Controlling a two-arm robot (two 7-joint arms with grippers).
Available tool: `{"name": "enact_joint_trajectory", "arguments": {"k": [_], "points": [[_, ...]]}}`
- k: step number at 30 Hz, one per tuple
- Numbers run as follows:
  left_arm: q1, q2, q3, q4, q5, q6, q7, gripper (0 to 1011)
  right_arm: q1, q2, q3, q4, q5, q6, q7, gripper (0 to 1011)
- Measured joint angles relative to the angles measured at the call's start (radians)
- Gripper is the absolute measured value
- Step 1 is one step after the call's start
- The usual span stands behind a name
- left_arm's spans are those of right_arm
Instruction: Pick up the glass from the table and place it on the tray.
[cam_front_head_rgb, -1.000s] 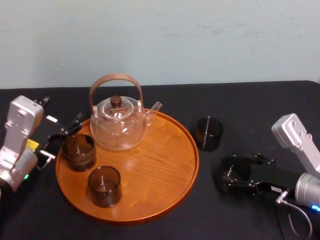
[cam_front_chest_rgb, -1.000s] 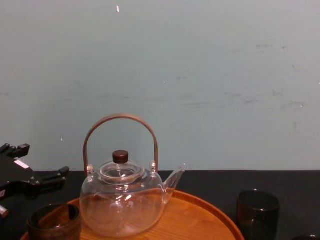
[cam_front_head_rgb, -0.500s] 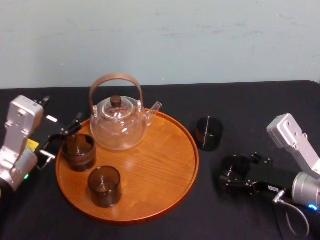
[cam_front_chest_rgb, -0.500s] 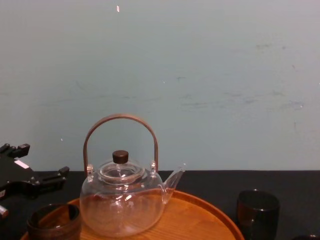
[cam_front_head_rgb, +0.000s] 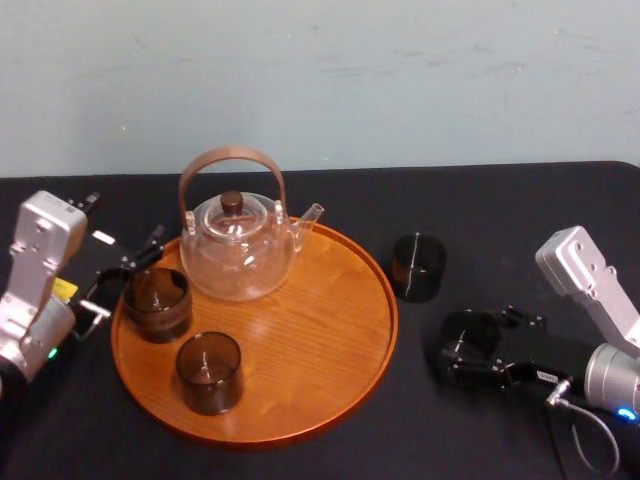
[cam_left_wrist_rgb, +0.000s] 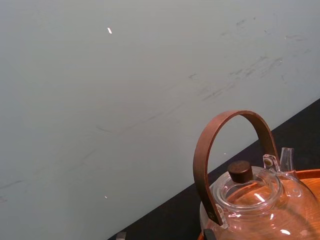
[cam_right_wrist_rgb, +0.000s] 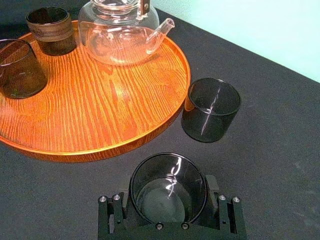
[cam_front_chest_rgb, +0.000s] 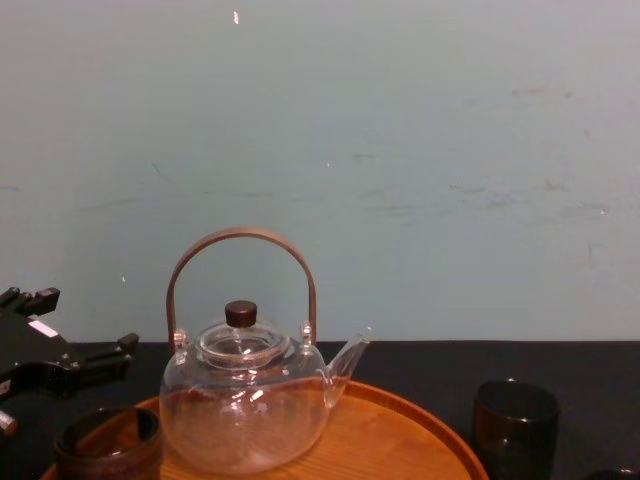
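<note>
Where the right arm comes in low from the tray's right, silver wrist link slanting up and back, the right gripper (cam_front_head_rgb: 462, 352) points toward the tray (cam_front_head_rgb: 330, 330). Its black fingers (cam_right_wrist_rgb: 114, 212) are closed narrowly around the glass (cam_right_wrist_rgb: 169, 192), one on each flank. That glass stands upright off the tray, near its right rim but apart from it, over the table (cam_front_head_rgb: 520, 220). Whether it rests on the cloth I cannot tell.

Just right of the tray's rim, farther back, a loose glass (cam_front_head_rgb: 418, 267) stands on the cloth.

At the tray's left edge the left arm is bent, silver link raised. The left gripper (cam_front_head_rgb: 122, 282) is spread wide beside a brown cup (cam_front_head_rgb: 157, 303).

Counted: one tray, one teapot (cam_front_head_rgb: 238, 245) and four drinking vessels. Two are on the tray: the brown cup at its left rim and a smoky glass (cam_front_head_rgb: 209, 372) toward its front. The teapot, clear with an arched brown handle, stands at the tray's back.
</note>
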Motion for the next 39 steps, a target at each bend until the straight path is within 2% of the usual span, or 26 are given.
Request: {"name": "enact_joint_trajectory", "arguments": {"k": [15, 24, 33, 39], "points": [[0.000, 0.000, 0.000, 0.000, 0.000, 0.000, 0.000, 1001, -0.001, 0.000, 0.002, 0.000, 0.002, 0.001, 0.000, 903], [0.000, 0.000, 0.000, 0.000, 0.000, 0.000, 0.000, 1001, 0.003, 0.007, 0.024, -0.023, 0.025, -0.018, 0.006, 903], [0.000, 0.000, 0.000, 0.000, 0.000, 0.000, 0.000, 1001, 0.059, 0.017, 0.017, -0.033, 0.028, -0.053, 0.034, 903], [0.000, 0.000, 0.000, 0.000, 0.000, 0.000, 0.000, 1001, 0.122, 0.000, -0.021, -0.002, 0.009, -0.075, 0.056, 903]]}}
